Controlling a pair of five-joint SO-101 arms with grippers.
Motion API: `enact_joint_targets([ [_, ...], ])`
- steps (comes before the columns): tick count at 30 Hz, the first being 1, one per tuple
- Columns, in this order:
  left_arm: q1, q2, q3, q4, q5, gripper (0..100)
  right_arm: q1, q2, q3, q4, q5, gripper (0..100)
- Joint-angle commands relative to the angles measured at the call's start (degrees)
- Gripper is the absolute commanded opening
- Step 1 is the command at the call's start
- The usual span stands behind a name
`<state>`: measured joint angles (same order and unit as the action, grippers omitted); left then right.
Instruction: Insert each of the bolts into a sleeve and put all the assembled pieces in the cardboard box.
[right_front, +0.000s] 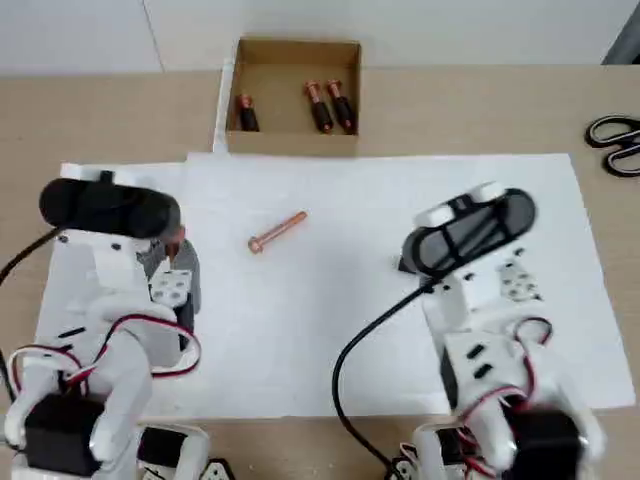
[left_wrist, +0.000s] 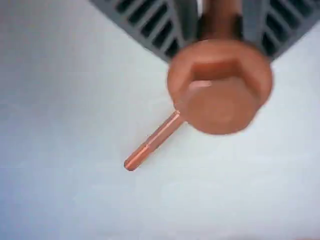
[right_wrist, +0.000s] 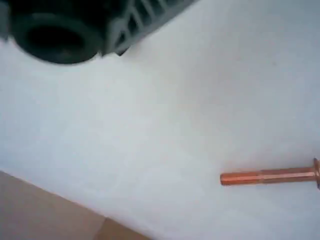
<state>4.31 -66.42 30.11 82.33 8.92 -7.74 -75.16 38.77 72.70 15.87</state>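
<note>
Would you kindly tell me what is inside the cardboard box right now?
Inside the cardboard box lie three assembled pieces, one on its left and two side by side on its right, each a copper bolt in a black sleeve. The sleeves cover the bolts' shanks.

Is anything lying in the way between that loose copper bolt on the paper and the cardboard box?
Nothing visible does: only bare white paper lies between the loose bolt and the cardboard box.
</note>
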Motion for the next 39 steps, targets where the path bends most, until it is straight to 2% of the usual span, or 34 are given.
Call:
enact_joint_targets([
  [1,-0.5,-1.0,1.5,-6.7,7.1,1,0.1,-4.4,9.8,-9.2,-0.3,0.4],
  [6,-0.5,-0.9,6.1,-15.8,8.8,1,0.0,-4.4,16.9,-15.5,-0.4,0.4],
  [11,-0.1,-0.4,11.2,-22.5,9.1,1,0.0,-4.4,23.2,-26.6,-0.6,0.4],
  [15,-0.4,4.2,11.1,-23.2,13.1,1,-2.8,-4.4,29.5,-35.4,-6.5,0.4],
  [19,-0.1,11.0,6.6,-23.2,13.7,1,-8.1,-4.5,33.3,-41.3,-9.8,0.4],
  [25,0.6,15.9,1.7,-23.7,13.8,1,-14.5,-5.0,37.5,-42.3,-9.7,0.4],
  [31,9.1,16.1,3.8,-32.7,13.4,1,-19.8,-5.0,41.0,-42.4,-9.8,0.4],
  [35,13.2,15.9,5.7,-35.5,13.4,1,-20.4,-5.0,42.3,-42.4,-10.0,0.4],
  [39,16.4,16.1,6.0,-35.5,13.5,1,-20.4,-5.0,43.3,-42.4,-16.4,0.4],
])
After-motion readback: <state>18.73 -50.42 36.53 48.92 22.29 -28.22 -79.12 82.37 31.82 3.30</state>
